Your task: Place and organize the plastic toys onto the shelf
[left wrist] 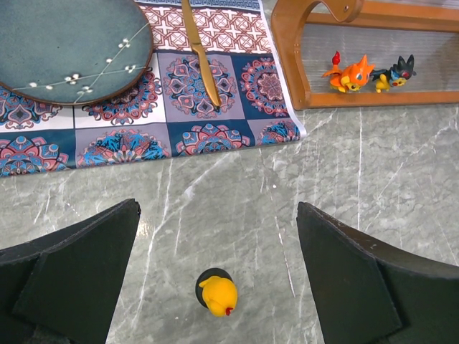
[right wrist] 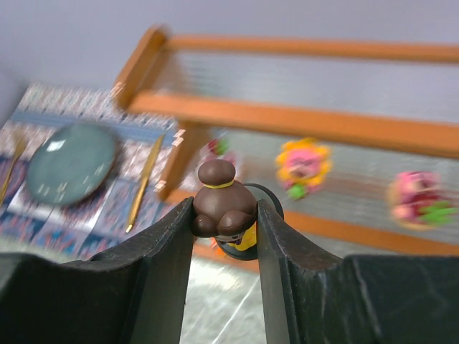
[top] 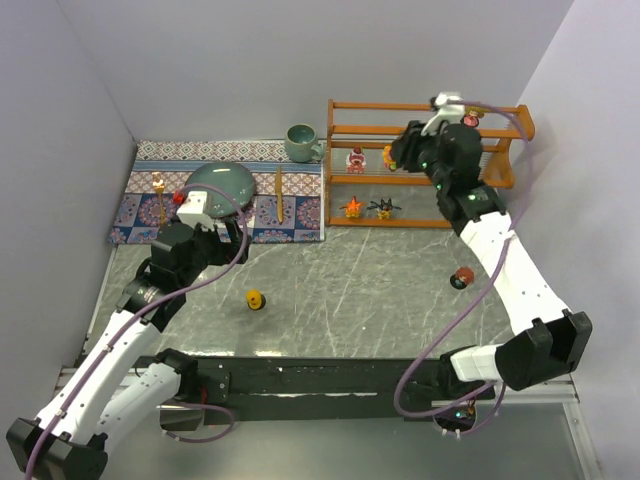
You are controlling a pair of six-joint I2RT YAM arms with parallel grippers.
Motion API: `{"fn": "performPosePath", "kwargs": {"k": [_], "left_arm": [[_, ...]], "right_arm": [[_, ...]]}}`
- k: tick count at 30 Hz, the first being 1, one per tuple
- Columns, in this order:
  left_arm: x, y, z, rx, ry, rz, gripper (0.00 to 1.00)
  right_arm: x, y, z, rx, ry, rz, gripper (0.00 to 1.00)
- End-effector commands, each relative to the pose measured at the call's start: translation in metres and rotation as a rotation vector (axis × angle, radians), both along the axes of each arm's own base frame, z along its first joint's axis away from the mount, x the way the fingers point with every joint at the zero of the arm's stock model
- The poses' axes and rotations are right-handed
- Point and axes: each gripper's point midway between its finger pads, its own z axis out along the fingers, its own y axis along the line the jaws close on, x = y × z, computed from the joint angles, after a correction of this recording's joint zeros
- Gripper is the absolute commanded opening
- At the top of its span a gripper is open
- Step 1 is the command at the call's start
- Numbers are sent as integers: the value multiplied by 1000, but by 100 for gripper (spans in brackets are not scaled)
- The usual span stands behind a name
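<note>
Brown figurine point(right wrist: 218, 203) pinched in right end effector point(right wrist: 224, 215); left end effector point(left wrist: 216, 215) spread wide

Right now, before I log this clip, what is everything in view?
table: one, grey marbled
shelf: one, orange-brown wood, far right
orange toy: one, bottom tier
dark toy: one, black, beside it
pink toy: one, middle tier
petalled toy: one, yellow-pink, middle tier
second pink toy: one, further right
yellow toy: one, on table
red-and-dark toy: one, table, right side
brown toy: one, gripped at shelf
mat: one, patterned blue, far left
plate: one, teal, on mat
mug: one, teal, beside shelf
gold utensils: two, flanking plate
left gripper: open, above yellow toy
right gripper: shut on brown toy
</note>
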Motion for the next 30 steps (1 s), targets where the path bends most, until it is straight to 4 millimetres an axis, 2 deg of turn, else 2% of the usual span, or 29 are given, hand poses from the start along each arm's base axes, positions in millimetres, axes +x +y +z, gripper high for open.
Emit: {"fn": "performPosePath", "kwargs": {"k": [1,7,12,13,15,20,28,29,30], "left_arm": [[4,-2,4,-8,-15,-9,97],[5,-4,0,-4,0,-15,97],[7,-4,-4,5,14,-14,97],[7,-5,-5,6,16,-17,97],[7,-6,-6,5,21,-23,97],[9,-7,-9,9,31,-26,97],[9,-8,-12,15,42,-28,97],[10,-8,-13,15,44,-27,97],[10,-8,-12,16,42,-29,97]], "right_arm": [[19,-32,39,37,-72,-90,8],[48,-63,60,49,-100,-151,8],[70,-84,69,67,-103,-196,8],[77,-86,62,65,-88,-202,8],[83,-95,64,71,-89,-220,8],[100,-107,52,65,-63,-244,8],[122,-106,33,81,-27,-221,8],[123,-119,32,84,-26,-245,8],[127,-118,32,85,-25,-237,8]]}}
